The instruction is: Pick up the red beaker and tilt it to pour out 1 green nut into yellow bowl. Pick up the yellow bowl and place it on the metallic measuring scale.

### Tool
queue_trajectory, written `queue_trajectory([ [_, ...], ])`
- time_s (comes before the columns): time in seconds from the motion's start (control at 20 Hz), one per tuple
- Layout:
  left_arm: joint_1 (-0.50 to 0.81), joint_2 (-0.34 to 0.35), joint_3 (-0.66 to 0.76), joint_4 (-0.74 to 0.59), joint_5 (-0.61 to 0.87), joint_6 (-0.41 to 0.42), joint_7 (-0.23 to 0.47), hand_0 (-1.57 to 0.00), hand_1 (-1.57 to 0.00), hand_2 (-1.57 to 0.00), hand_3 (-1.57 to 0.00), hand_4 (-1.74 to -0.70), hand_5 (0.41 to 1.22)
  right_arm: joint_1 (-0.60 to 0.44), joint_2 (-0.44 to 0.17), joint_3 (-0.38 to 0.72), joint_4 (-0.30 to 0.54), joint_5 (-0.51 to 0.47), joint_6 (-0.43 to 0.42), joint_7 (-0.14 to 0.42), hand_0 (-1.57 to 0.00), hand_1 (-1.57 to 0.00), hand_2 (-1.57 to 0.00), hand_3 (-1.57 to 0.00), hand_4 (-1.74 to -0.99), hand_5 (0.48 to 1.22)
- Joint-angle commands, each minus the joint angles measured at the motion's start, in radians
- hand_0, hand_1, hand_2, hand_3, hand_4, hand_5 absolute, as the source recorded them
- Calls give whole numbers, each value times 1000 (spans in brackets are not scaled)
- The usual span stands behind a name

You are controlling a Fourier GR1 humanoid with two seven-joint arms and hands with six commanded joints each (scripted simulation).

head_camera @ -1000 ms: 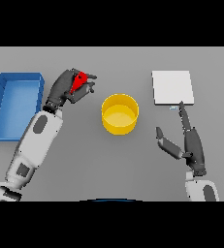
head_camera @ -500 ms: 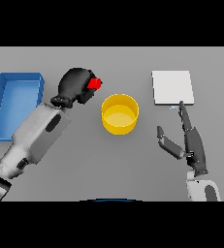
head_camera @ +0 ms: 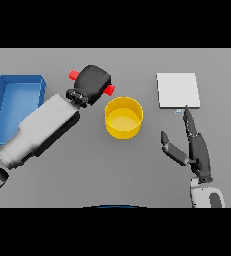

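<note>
Beaker [head_camera: 108, 90] is in my left hand [head_camera: 93, 84], fingers wrapped right round it so only two red bits poke out, one on the far-left side and one on the bowl side. I've got it lifted and tipped sideways, with the red end nearest the bowl [head_camera: 123, 117] sitting just off the bowl's upper-left rim, not really over the middle. That's my worry: if that end is the mouth, the nut could drop on the table [head_camera: 137, 165] short of the rim, or bounce off the edge. I can't see any green nut from here, my own fingers hide most of the beaker, so I'm guessing whether it's out yet. Tip too hard and more than one could spill. Right hand [head_camera: 196, 150] is idle, fingers loose and straight, just below the scale [head_camera: 177, 90].
</note>
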Motion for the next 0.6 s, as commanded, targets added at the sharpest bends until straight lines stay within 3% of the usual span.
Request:
queue_trajectory([
  [0.0, -16, -3, -30, 3, -19, -17, -13, -1571, -1571, -1571, -1277, -1701, 1215, 2, 2, 2, 2, 1, -1, -10, 1, 1, 1, 1, -1292, 678],
  [0.2, -104, -6, -138, 67, -83, -70, -101, -1571, -1571, -1571, -1451, -1723, 1218, -9, 19, -5, 15, -20, -1, -3, 1, 1, 1, 1, -1294, 653],
  [0.55, -192, -21, -310, 108, -190, -148, -132, -1571, -1571, -1571, -1546, -1737, 1220, -18, 20, -12, 39, -9, -17, 2, 1, 1, 1, 1, -1288, 627],
])
